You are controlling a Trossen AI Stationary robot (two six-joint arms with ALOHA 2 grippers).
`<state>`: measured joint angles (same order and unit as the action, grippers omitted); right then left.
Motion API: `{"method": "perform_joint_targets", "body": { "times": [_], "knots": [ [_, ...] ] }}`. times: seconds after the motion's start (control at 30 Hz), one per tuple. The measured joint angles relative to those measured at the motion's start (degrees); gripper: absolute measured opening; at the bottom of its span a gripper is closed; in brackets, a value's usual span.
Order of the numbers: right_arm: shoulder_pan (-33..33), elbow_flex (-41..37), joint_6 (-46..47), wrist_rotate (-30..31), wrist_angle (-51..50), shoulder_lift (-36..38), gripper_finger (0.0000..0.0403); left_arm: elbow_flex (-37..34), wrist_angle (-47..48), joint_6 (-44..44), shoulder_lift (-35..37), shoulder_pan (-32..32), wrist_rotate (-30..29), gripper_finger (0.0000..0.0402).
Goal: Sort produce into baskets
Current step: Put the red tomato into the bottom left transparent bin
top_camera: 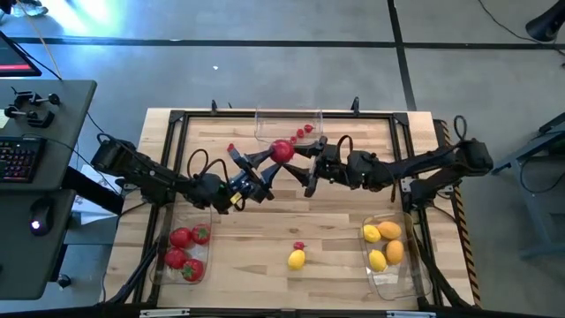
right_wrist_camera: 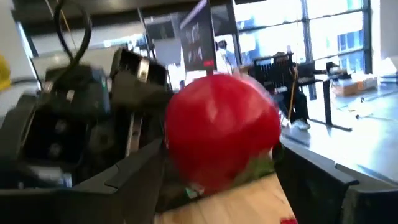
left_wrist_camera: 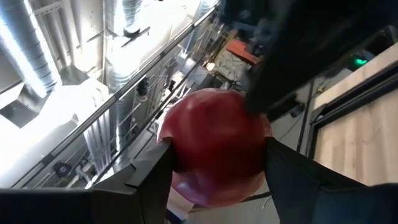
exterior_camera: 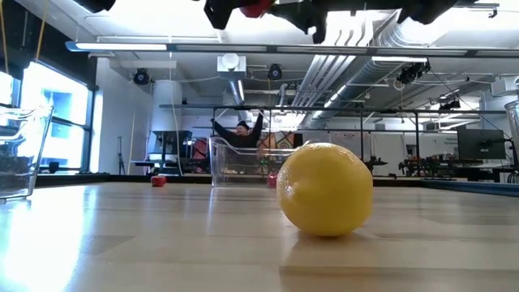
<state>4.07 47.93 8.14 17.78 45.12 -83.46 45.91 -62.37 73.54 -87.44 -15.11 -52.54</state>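
Upper centre, the left gripper (top_camera: 269,159) and right gripper (top_camera: 300,152) both pinched one round red tomato (top_camera: 282,150); mistimed release risked dropping it.

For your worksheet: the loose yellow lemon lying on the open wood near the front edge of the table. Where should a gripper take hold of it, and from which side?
Grip the lemon across its narrower middle, coming straight down from above. It lies on its side on bare wood, apart from the small red berry just behind it, and its flanks look clear for the fingers. Its rounded ends would likely let it slip, so avoid closing along its length.
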Motion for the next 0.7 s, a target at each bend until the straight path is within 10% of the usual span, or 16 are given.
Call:
{"method": "perform_joint_targets", "body": {
  "times": [0.7],
  "knots": [
    [-0.02, -0.01, 0.02, 5.01, -32.89, 10.13, 0.0251, -0.21, 13.33, -1.06, 0.27, -2.62, -12.01, 0.0186]
  ]
}}
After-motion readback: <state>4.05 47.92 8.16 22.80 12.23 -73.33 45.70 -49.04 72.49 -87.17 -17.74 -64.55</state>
